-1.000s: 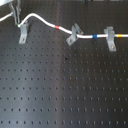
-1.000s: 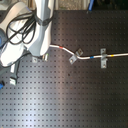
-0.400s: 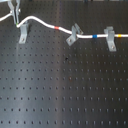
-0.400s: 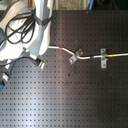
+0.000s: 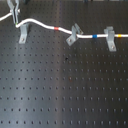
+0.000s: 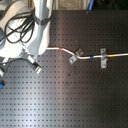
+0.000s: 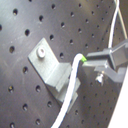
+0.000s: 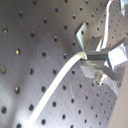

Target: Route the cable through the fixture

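At the first exterior view's left I see my gripper [image 5: 15, 9] with jaws clenched on the cable [image 5: 42, 23], just above the fixture [image 5: 23, 35]. Rightward, the cable runs through the slanted clip [image 5: 73, 35] and T-topped clip [image 5: 111, 39] on the surface [image 5: 65, 90].
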